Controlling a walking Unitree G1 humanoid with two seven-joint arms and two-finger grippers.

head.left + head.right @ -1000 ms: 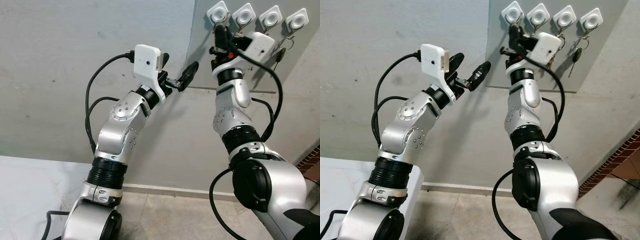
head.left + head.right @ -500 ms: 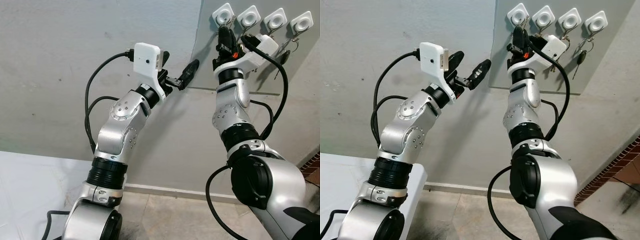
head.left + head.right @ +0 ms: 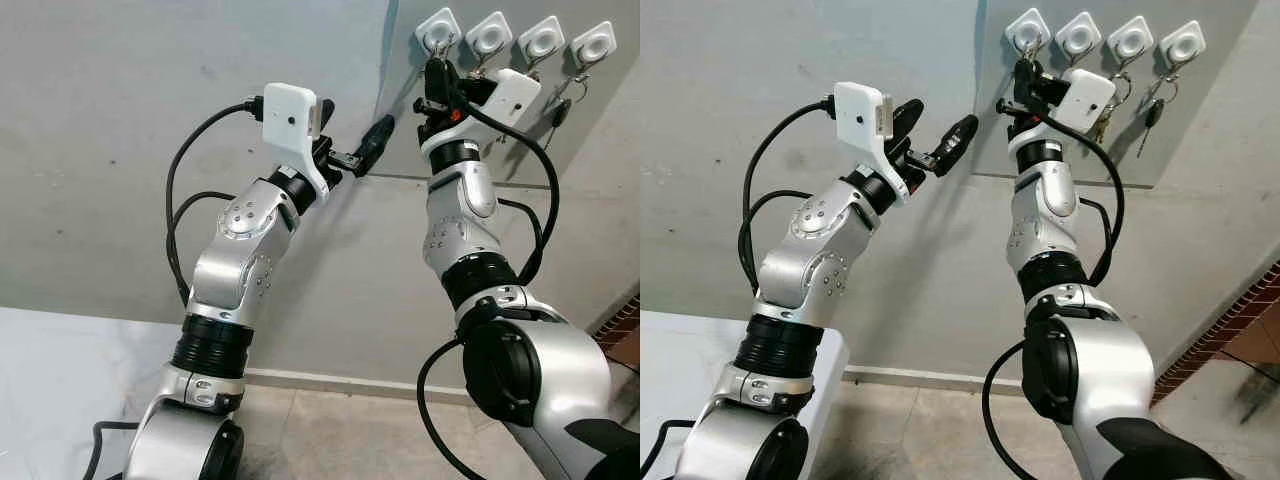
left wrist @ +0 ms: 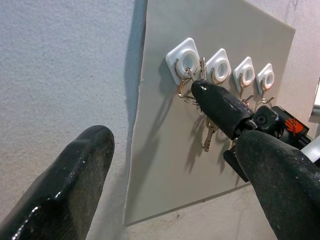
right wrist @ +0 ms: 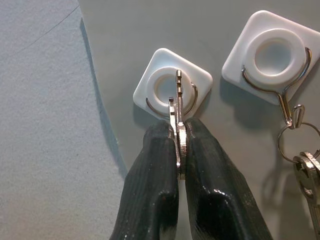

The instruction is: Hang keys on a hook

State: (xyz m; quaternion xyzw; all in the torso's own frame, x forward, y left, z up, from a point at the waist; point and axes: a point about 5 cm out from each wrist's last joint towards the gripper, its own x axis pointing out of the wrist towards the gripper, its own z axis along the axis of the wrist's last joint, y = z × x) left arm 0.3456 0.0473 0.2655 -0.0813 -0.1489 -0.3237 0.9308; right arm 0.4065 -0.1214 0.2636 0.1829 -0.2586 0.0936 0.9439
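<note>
1. Since a moment ago, my right jaws (image 5: 177, 150) have stayed pinched on the key (image 5: 177, 107) at the leftmost hook (image 5: 172, 90).
2. Right wrist view shows the key upright against that hook; head views hide it.
3. Left jaws (image 4: 170, 165) hang wide, holding nothing, beside the board (image 4: 235, 35).
</note>
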